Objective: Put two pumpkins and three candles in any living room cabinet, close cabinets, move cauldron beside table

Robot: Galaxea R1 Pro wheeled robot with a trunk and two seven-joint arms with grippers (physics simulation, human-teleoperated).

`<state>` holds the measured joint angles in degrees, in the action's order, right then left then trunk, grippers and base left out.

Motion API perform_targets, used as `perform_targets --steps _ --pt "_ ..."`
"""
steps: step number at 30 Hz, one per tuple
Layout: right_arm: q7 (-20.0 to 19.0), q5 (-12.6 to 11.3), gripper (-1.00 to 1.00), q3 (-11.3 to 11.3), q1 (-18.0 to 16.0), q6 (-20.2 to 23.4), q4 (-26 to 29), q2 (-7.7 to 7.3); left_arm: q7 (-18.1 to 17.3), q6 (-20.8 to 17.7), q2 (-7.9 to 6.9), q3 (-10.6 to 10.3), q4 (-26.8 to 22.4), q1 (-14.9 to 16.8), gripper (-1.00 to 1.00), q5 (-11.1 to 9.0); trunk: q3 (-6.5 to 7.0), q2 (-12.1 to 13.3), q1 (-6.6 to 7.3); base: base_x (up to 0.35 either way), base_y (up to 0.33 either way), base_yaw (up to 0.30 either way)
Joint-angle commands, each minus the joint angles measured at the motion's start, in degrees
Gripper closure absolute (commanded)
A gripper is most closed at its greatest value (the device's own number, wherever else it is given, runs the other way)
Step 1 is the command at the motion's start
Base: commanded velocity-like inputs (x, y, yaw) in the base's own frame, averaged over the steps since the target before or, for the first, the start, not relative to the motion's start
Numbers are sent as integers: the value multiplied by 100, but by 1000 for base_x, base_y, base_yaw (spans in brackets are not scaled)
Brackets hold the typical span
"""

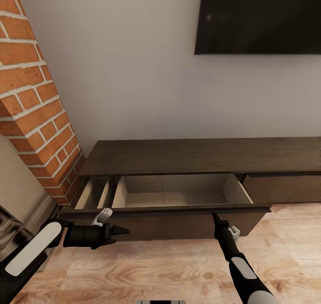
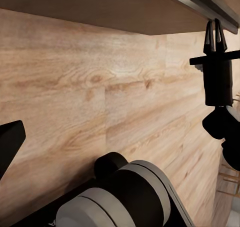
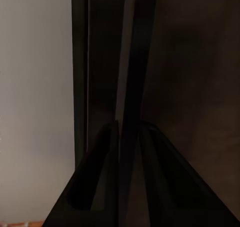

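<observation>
The long, low dark-brown cabinet (image 1: 200,154) stands against the wall with a wide drawer (image 1: 178,192) pulled out. Its pale wood inside holds nothing. My right gripper (image 1: 216,216) points up at the top edge of the drawer front (image 1: 178,223), fingers together; the left wrist view shows the same gripper (image 2: 213,31) just under that edge. My left gripper (image 1: 123,229) hovers low in front of the drawer's left end and points right. One of its fingers (image 2: 11,139) sits far out to the side. The pumpkins, candles, cauldron and table are out of view.
A red brick column (image 1: 35,107) rises left of the cabinet. A dark TV screen (image 1: 261,16) hangs on the wall above. A narrower open compartment (image 1: 93,192) lies left of the wide drawer. Light wooden floor (image 1: 169,268) stretches in front, with a grey upholstered edge (image 1: 11,223) at the lower left.
</observation>
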<state>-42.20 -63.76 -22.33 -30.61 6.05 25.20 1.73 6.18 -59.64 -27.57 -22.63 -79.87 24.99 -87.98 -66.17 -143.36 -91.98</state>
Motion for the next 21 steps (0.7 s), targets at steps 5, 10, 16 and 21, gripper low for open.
perform_targets --steps 5,10,16,21 --pt "-69 -49 -100 53 -6 89 12 5 58 -4 -3 -12 -3 6 -100 -61 -4 -3 3 -3 0 0" --pt "-69 -49 -100 53 -6 90 12 4 58 -4 -3 -13 -3 6 -100 -61 -4 -3 3 0 0 0" --pt "-67 -49 -100 53 -6 90 12 5 58 -4 -3 -13 -3 6 -100 -61 -4 -3 3 -98 0 0" --pt "-61 -49 -100 53 -6 90 12 5 59 -4 -3 -11 -3 6 -100 -61 -4 -3 3 -123 0 0"
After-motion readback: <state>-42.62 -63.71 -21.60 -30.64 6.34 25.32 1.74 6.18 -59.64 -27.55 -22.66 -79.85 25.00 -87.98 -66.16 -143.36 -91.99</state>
